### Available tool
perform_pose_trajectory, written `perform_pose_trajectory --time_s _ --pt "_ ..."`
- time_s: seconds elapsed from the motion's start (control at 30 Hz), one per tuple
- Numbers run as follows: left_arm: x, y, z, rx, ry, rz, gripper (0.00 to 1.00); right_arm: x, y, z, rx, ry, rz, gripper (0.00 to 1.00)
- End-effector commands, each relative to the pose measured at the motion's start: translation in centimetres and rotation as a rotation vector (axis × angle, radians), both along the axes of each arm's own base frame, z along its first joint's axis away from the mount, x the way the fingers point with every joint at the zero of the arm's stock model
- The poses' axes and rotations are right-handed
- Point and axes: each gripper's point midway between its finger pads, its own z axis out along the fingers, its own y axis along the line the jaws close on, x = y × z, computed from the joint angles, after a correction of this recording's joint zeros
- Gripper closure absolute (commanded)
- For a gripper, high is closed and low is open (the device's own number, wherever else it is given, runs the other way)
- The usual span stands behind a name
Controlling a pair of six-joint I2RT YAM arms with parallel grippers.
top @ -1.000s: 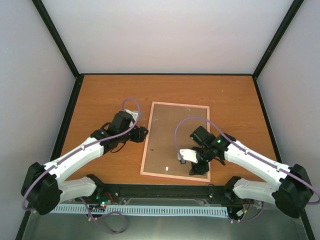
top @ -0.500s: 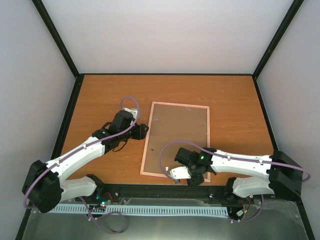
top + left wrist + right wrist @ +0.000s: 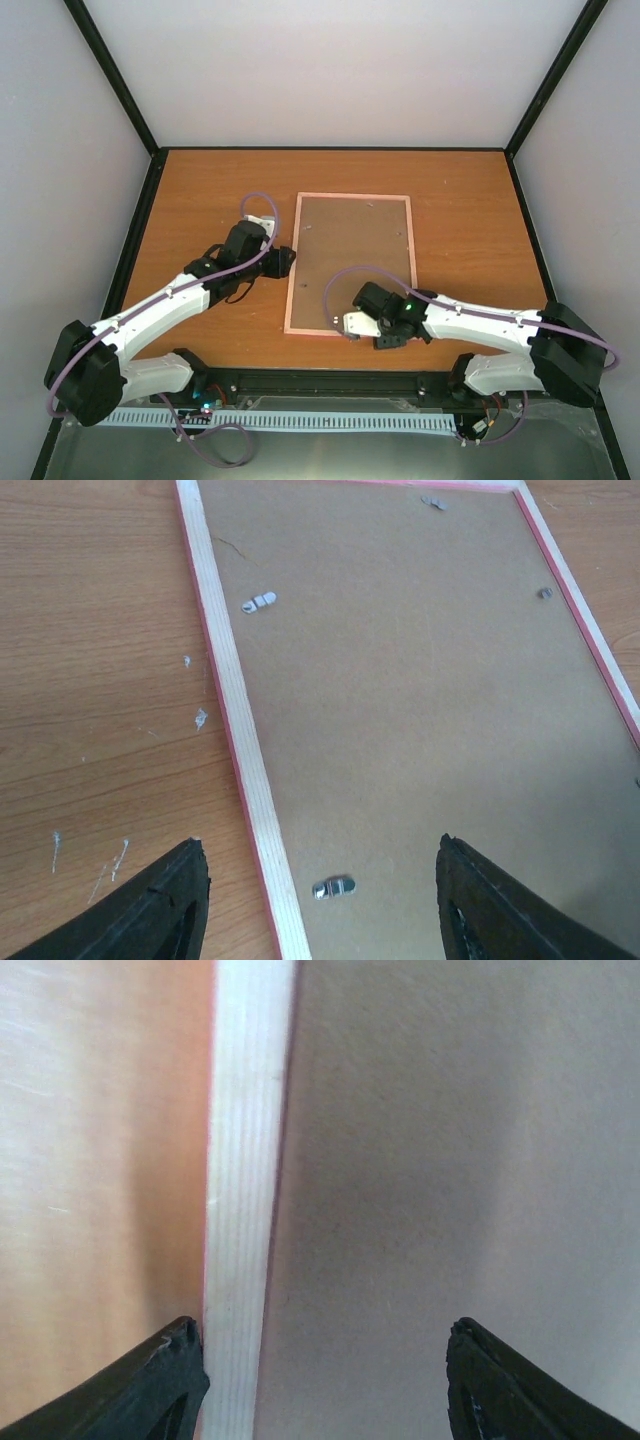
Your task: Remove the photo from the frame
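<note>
Two arms work over one desk [image 3: 200, 190], and one frame [image 3: 350, 250] lies on it. Nearest, at the bottom of the overhead view, the right arm [image 3: 480, 322] reaches left, with the right jaws low over the frame's lower edge. In the right wrist view they are spread wide, one of the two fingers [image 3: 150, 1390] over bare desk and the other over the brown backing board [image 3: 420, 730], with the pale wooden rail [image 3: 245, 1160] running between them.

Further in, the left arm [image 3: 160, 300] brings the left jaws to the frame's left edge. They are also wide apart and grip nothing, straddling the left rail. The left wrist view shows four small metal tabs [image 3: 258, 602] on the board.

The frame lies flat and face down in the middle of the desk, its pink edge around the board. The photo is hidden beneath it.

A second ago the frame sat skewed, its near edge closer to the arm bases — now it is squared up and further from them. The right jaws were then over its lower-right part. The left arm has barely shifted.
</note>
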Motion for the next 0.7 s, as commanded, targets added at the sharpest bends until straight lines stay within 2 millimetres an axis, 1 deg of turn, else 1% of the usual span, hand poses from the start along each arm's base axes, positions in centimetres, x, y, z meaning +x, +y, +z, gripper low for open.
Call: perform_pose_trajectory --time_s 0.0,0.1,0.17,0.23,0.33,0.4,0.53,0.67 --pt "0.5 -0.1 1.3 -0.031 -0.036 0.02 0.38 3.8 -2.3 0.5 -0.003 -0.071 -0.096 0.35" --pt "0.5 -0.2 1.4 -0.034 -0.038 0.019 0.38 6.2 -3.8 1.0 0.045 -0.036 -0.182 0.36" --pt "0.5 -0.3 1.4 -0.038 -0.039 0.01 0.38 6.8 -4.3 1.6 0.071 -0.004 -0.204 0.37" --pt "0.4 -0.5 1.4 -0.044 -0.04 -0.002 0.38 6.1 -3.8 2.3 0.124 0.045 -0.181 0.37" --pt "0.3 -0.8 1.4 -0.053 -0.048 -0.02 0.38 3.7 -2.2 3.4 0.235 0.142 -0.114 0.37" --pt "0.2 -0.9 1.2 -0.054 -0.046 -0.028 0.38 2.8 -1.9 3.4 0.258 0.174 -0.091 0.38" --pt "0.1 -1.2 1.3 -0.06 -0.046 -0.046 0.38 3.3 -2.2 2.3 0.227 0.184 -0.12 0.45" --pt "0.0 -1.3 1.4 -0.058 -0.053 -0.065 0.38 4.4 -2.2 2.1 0.234 0.161 -0.153 0.5"
